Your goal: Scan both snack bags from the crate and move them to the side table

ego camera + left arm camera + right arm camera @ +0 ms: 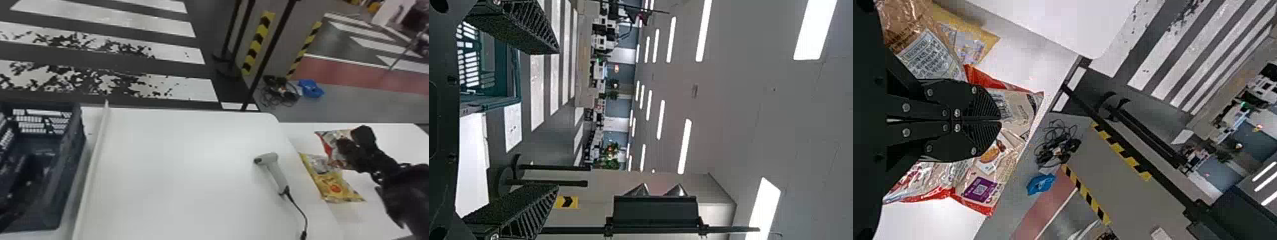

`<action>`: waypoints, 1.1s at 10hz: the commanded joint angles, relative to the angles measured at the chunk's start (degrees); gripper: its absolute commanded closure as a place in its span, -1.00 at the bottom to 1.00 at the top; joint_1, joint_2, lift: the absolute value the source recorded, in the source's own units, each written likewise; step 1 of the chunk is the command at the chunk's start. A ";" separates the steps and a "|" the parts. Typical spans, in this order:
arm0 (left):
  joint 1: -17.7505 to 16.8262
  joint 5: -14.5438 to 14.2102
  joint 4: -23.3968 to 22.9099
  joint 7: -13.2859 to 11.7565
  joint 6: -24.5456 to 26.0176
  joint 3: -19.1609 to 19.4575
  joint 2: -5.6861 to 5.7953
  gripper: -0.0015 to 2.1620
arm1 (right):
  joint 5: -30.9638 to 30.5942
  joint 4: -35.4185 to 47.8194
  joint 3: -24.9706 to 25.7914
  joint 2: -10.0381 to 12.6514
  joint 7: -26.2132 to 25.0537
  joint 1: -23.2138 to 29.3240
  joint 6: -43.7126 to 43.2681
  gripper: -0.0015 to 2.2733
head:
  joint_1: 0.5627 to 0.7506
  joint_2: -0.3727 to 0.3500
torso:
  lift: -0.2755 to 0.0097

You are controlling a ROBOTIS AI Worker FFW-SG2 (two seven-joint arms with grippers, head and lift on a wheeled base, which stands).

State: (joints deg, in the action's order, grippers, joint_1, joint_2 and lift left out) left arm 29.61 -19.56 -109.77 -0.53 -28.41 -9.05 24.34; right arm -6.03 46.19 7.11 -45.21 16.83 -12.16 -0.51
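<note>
dark blue plastic crate (71, 153) on the left. left gripper (557, 119) is spread wide, nothing between its fingers. pale grey handheld scanner (275, 172) lies on the white table (191, 178). yellow snack bag (335, 186) and red-edged snack bag (328, 145) are on the side table (395, 137), right gripper (347, 145) pressed together at the red-edged one.

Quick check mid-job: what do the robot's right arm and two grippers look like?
The right arm is black and bulky, slimmer towards its gripper. The right gripper is black, with round silvery screws and ridged fingertips. The left gripper has black, wedge-shaped, ribbed fingers.
</note>
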 commanded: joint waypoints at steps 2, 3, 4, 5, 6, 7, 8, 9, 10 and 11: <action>0.36 -0.13 0.00 0.00 -0.63 0.00 0.09 -0.97 | -0.47 -3.04 -1.66 -0.58 -2.76 -1.55 0.12 -0.64 | 0.41 -0.94 | 0.26; 0.53 -0.13 0.00 0.00 -0.81 0.00 0.09 -0.97 | 0.06 -2.95 -1.57 -0.76 -2.76 -0.59 -0.05 -1.00 | 0.41 -0.94 | 0.26; 0.62 -0.13 -0.27 -0.09 -0.81 0.00 0.09 -0.97 | 0.50 -2.78 -0.96 -0.93 -2.76 0.47 -1.11 -1.00 | 0.41 -0.94 | 0.26; 0.89 -0.04 -0.62 -0.09 -0.81 0.00 0.09 -0.97 | 1.99 -0.40 0.63 -0.93 -3.29 3.28 -1.99 -1.00 | 0.41 -0.94 | 0.26; 0.97 0.31 -0.88 -0.09 -0.63 0.00 -0.35 -0.97 | 6.74 7.68 4.93 -0.67 -3.99 10.84 -1.29 -0.98 | 0.41 -0.94 | 0.26; 1.06 0.66 -0.97 -0.09 -0.63 -0.17 -0.61 -0.97 | 10.52 18.23 10.73 1.97 -4.17 19.36 0.47 -0.94 | 0.41 -0.94 | 0.26; 1.06 0.75 -1.06 -0.09 -0.63 -0.17 -0.79 -0.97 | 13.06 27.55 15.39 6.19 -3.91 25.43 2.58 -0.93 | 0.41 -0.94 | 0.26; 1.06 1.01 -1.06 -0.09 -0.28 -0.17 -1.05 -0.97 | 18.25 34.67 17.33 8.91 -3.55 30.18 3.28 -0.93 | 0.41 -0.94 | 0.26; 1.06 1.10 -1.32 -0.09 -0.11 -0.35 -1.23 -0.97 | 20.18 42.58 19.17 13.48 -3.20 33.52 6.27 -0.91 | 0.41 -0.94 | 0.26; 0.97 1.45 -1.41 -0.09 0.42 -0.44 -1.40 -0.97 | 23.08 50.49 20.14 17.70 -3.20 37.03 8.38 -0.91 | 0.41 -0.94 | 0.26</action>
State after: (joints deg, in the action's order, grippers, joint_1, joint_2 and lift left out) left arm 30.67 -18.29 -111.11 -0.61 -28.30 -9.41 23.06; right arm 15.21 91.56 26.44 -30.23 13.63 22.61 6.31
